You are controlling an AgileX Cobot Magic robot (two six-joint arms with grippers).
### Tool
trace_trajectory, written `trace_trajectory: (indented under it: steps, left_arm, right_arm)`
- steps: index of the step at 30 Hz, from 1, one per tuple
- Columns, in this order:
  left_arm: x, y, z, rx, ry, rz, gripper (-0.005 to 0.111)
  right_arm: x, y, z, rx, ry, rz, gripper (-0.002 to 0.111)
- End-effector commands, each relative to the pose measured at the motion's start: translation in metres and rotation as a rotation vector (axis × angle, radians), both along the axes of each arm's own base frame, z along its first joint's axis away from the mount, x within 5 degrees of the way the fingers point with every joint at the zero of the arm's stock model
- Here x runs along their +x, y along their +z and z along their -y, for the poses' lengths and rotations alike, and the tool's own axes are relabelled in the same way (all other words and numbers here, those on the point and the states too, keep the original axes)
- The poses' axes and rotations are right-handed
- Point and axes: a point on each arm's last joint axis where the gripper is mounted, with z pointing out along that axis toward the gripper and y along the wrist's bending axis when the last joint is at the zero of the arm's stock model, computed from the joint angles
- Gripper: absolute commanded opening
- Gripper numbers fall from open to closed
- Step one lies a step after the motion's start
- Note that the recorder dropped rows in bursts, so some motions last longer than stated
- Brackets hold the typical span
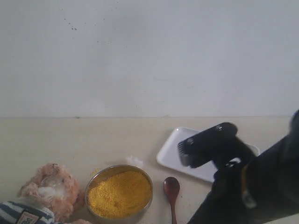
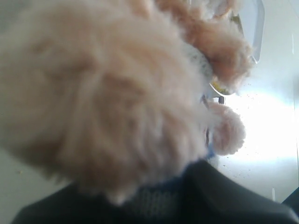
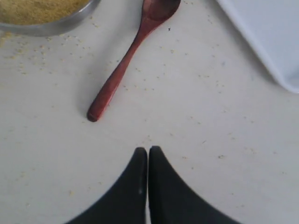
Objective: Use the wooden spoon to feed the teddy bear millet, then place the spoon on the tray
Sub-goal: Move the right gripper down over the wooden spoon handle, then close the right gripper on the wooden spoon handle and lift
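Right wrist view gives you the best look at the small dark reddish-brown wooden spoon [image 3: 126, 65]. It lies flat on the pale worktop [image 3: 210, 130] just beside the round shiny metal bowl [image 1: 119, 167], between that bowl and the flat white plastic tray [image 1: 173, 151], with its thin handle pointing away from the bowl. The right fingers [image 3: 135, 186] are pressed tight together with nothing between them, near the handle's tip but not touching it.

Expect the spoon to be light, stiff and smooth. The handle sits flush on the worktop, so there is little to get under (and the loose grains scattered round it may let it skate). You would likely do best to spread the fingers and pinch the handle across its width, around the middle or towards the free end, keeping clear of the oval head.

The bowl is filled nearly to its rim with fine yellow-orange millet [image 1: 119, 193], which is loose and would spill from a tilted spoon. What shows of the tray carries nothing; the arm hides part of it.

On the bowl's other side, away from the spoon, lies the fluffy light-brown teddy bear in a striped shirt [image 1: 49, 189], soft and easily pushed. Its fur fills the left wrist view, so you cannot tell how the left fingers stand.
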Motion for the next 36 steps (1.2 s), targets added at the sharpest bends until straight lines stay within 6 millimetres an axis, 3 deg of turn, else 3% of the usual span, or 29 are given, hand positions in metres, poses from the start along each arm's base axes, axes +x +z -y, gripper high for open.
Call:
trace_trajectory:
  steps: [1,6,9,11,12,14,17,24,36]
  left_arm:
    - [0.000,0.002,0.001,-0.015,0.008,0.015,0.004]
    - [0.000,0.002,0.001,-0.015,0.008,0.015,0.004]
    - [0.000,0.002,0.001,-0.015,0.008,0.015,0.004]
    - [0.000,0.002,0.001,-0.015,0.008,0.015,0.004]
    - [0.000,0.002,0.001,-0.015,0.008,0.015,0.004]
    - [0.000,0.002,0.001,-0.015,0.008,0.015,0.004]
    - [0.000,0.002,0.001,-0.014,0.009,0.015,0.004]
    - [0.000,0.002,0.001,-0.012,0.010,0.015,0.004]
    - [0.000,0.002,0.001,-0.012,0.010,0.015,0.004]
  right_arm:
    - [-0.010,-0.008,-0.028,-0.116,-0.022,0.173,0.000]
    - [-0.011,-0.018,-0.052,0.097,-0.084,0.177,0.000]
    - [0.001,-0.030,-0.050,0.140,-0.163,0.115,0.007]
    - [0.008,-0.039,-0.046,0.131,-0.214,0.077,0.029]
    - [0.010,-0.044,-0.047,0.121,-0.204,0.063,0.048]
    - [0.011,-0.048,-0.053,0.156,-0.171,0.046,0.058]
    - [0.014,-0.053,-0.058,0.192,-0.185,0.022,0.058]
    - [0.036,-0.072,-0.046,0.197,-0.290,-0.035,0.058]
    - [0.057,-0.096,-0.060,0.191,-0.287,-0.069,0.058]
